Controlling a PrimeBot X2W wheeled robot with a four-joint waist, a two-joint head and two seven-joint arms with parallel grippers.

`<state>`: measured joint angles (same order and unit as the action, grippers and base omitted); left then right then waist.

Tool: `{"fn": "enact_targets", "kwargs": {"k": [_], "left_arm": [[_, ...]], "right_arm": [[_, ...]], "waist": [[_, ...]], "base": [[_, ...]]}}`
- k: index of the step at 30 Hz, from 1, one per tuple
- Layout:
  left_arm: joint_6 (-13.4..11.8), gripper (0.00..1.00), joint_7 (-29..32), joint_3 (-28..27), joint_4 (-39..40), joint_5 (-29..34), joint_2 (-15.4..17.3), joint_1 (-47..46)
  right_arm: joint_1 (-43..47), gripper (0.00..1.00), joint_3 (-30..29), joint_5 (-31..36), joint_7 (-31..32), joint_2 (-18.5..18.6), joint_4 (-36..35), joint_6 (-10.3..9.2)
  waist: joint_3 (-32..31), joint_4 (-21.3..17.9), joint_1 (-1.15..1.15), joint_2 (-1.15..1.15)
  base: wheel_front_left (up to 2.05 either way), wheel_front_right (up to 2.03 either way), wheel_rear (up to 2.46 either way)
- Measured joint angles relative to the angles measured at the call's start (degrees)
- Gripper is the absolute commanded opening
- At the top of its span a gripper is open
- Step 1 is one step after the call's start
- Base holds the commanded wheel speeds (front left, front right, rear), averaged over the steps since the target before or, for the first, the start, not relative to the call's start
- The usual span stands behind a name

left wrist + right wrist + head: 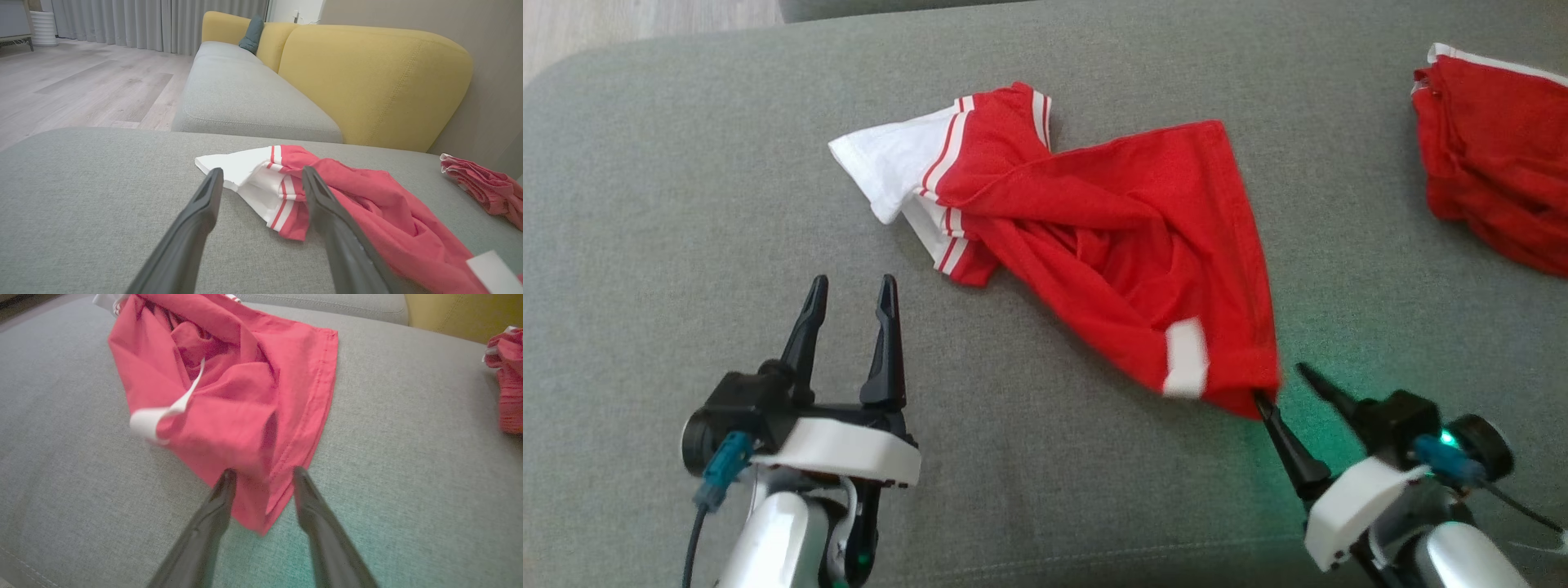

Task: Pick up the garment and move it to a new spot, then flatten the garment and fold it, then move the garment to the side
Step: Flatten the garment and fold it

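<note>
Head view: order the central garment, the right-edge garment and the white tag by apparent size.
1. central garment, largest.
2. right-edge garment, smaller as seen, but cut off by the frame.
3. white tag, smallest.

Garment (1127, 220): soft matt red cloth, white trim. Cushion (686, 204): coarse grey woven fabric. Fingers (886, 343): matt black, probably plastic.

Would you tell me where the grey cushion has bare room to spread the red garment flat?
Widest free patch: cushion left of the garment, beyond the left gripper. Narrower strip between it and the second red garment. Crowded at the right gripper, fingers astride the garment's corner.
</note>
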<state>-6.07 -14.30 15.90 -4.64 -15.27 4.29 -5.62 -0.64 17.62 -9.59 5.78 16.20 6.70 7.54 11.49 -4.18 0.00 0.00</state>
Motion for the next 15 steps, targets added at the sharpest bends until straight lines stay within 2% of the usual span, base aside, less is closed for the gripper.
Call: {"fn": "enact_targets", "kwargs": {"k": [7, 10, 15], "left_arm": [[-0.1, 1.00, 0.0, -0.4, -0.1, -0.6, 0.0, 0.8], [0.0, 1.00, 0.0, -0.4, -1.6, -0.5, 0.3, 0.7], [1.7, 1.00, 1.2, 1.5, -5.7, -0.4, 0.6, -2.1]], "right_arm": [[2.1, 1.00, -5.3, -1.5, -0.1, -1.0, -6.5, 0.00], [2.0, 1.00, -10.0, -1.2, -3.1, -1.8, -11.9, 0.00], [0.2, 1.00, -12.3, 0.2, -6.3, -6.0, -14.0, 0.00]], "waist": [[-0.9, 0.0, 0.00, 0.00], [-1.4, 0.0, 0.00, 0.00], [-1.4, 0.0, 0.00, 0.00]], "base": [[0.00, 0.00, 0.00], [0.00, 0.00, 0.00], [0.00, 0.00, 0.00]]}}
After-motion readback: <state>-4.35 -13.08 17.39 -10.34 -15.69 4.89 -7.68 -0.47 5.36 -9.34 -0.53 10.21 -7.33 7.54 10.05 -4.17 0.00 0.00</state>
